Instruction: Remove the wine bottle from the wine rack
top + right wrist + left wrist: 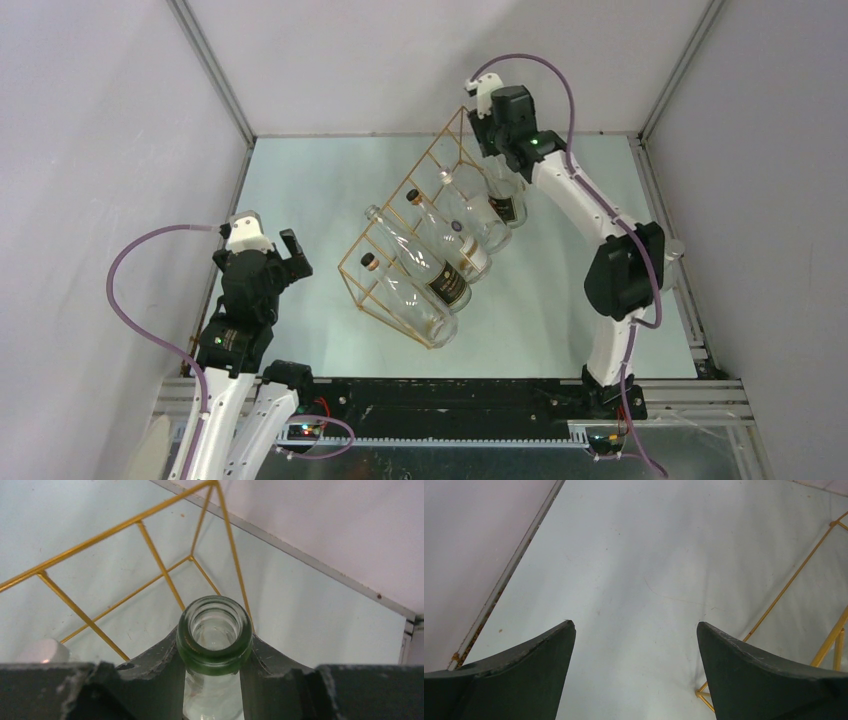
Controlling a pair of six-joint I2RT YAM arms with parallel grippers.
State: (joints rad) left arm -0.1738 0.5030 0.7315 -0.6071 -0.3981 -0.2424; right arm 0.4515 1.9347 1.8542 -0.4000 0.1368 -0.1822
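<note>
Wine bottle (215, 632), unstoppered and green at the lip, lies in the end cell of the wine rack (400, 188), on the side nearest the right arm, and its body appears to be inside the wire frame. Right hand (215, 677) is clamped on the neck just under the lip, at the rack's far corner. Left hand (272, 250) hangs with fingers spread wide, holding nothing, well apart from the rack on its left side.

Progress: the grasp is made. Withdrawal is judged begun, since the bottle is turned out of line with the three stoppered bottles (420, 262) beside it. It has yet to be drawn out of its cell and clear of the wires.

Labels: dark labels (448, 288) with pale marks show on at least two bottles, but no writing is legible in any view.
</note>
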